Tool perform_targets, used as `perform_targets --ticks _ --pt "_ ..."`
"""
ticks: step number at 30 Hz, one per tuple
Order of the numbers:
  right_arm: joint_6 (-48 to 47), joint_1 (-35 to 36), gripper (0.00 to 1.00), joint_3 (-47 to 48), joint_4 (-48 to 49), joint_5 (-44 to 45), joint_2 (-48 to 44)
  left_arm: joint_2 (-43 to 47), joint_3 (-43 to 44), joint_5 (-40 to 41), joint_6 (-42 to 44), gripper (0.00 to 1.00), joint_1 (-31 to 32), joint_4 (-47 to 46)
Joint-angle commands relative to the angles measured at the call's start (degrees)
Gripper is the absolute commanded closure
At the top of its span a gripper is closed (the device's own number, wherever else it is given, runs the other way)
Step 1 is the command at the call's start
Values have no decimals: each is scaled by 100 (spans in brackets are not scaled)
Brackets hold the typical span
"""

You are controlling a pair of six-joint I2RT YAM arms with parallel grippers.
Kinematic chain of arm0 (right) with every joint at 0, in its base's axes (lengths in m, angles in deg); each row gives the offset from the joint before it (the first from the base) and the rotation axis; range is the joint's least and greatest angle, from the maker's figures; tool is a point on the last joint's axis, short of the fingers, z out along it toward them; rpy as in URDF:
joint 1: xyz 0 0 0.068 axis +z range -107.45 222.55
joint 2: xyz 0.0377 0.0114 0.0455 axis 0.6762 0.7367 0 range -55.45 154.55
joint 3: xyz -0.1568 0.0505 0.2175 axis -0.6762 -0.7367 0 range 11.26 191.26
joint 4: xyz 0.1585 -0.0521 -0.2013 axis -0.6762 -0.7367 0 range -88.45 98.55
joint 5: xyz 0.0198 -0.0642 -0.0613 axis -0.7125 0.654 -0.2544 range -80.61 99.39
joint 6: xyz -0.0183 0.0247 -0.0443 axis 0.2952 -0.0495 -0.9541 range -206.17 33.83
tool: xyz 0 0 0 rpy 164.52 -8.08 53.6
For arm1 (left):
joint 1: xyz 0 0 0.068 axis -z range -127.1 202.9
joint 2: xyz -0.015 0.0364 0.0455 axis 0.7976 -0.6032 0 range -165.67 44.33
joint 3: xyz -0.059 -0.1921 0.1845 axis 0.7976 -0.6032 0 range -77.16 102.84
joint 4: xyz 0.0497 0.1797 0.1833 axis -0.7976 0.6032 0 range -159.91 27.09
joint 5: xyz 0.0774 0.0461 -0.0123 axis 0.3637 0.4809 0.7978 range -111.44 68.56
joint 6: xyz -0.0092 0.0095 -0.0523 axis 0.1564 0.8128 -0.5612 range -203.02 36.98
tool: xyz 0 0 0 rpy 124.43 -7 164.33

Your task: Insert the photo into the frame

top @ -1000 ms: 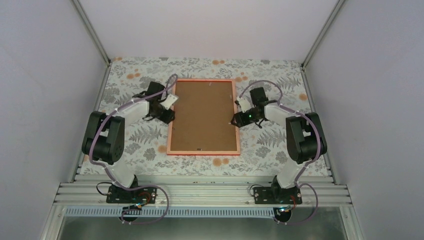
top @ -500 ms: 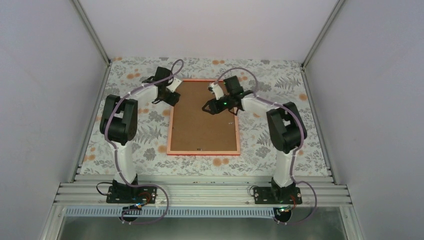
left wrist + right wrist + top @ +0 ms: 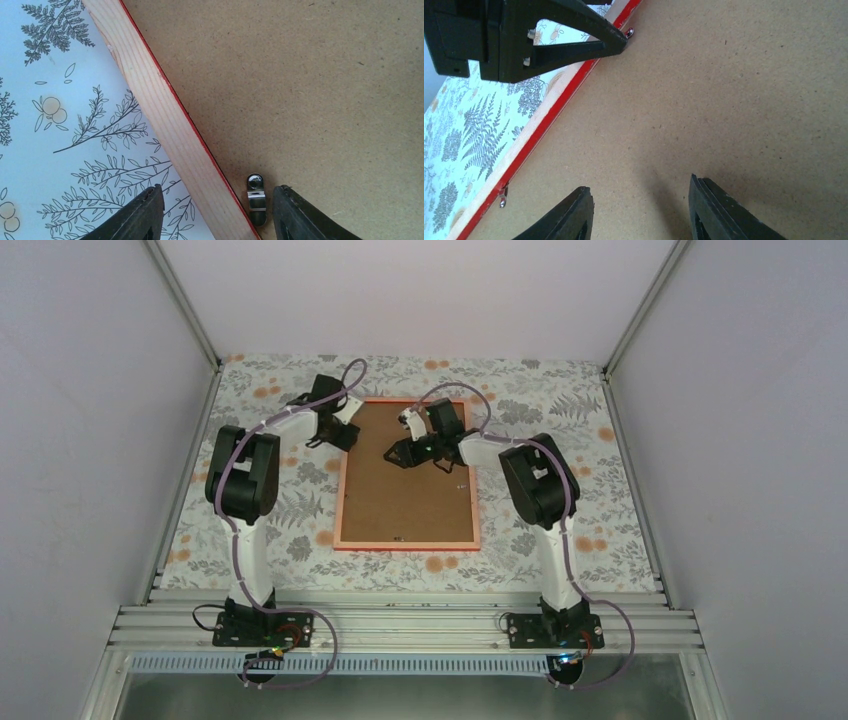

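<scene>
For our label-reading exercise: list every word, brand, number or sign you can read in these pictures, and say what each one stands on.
No readable text in any view.
The frame, the brown backing board, the metal clip and the leaf-patterned table cover carry no lettering.
A small dark mark near the board's near edge is too small to tell.

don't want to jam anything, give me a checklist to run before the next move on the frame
1. left gripper open, straddling the frame edge and a clip: ok
2. right gripper open and empty above the backing board: ok
3. backing board out of the frame: not ok, it lies inside it
4. clip turned off the backing board: cannot tell
5. photo in sight: not ok, no view shows it
</scene>
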Motion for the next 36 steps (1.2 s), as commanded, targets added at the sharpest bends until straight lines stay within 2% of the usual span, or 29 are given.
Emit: perform_targets --ticks 1,6,10,12,21,28,31,33,36 --pt "137 3 52 -663 150 334 -8 -150 112 28 13 45 -77 68" --pt "78 4 53 -985 174 425 -139 -46 6 117 361 47 -77 108" --pt "72 15 53 -1045 183 462 -181 -97 19 835 608 56 -99 -10" --pt "77 6 53 -1054 195 479 -164 -167 123 949 609 62 -97 15" --pt "34 22 54 -1138 190 527 -173 67 -127 454 725 79 -45 -71" --pt "-20 118 54 -1248 187 466 -209 158 -184 283 681 79 -59 34" --pt "-75 166 54 -1295 182 440 -249 302 -286 95 506 72 -85 51" --pt "-89 194 54 -1327 182 445 -273 346 -309 249 283 67 -79 26" --pt "-75 228 54 -1376 208 483 -310 287 -305 434 -310 65 -68 143"
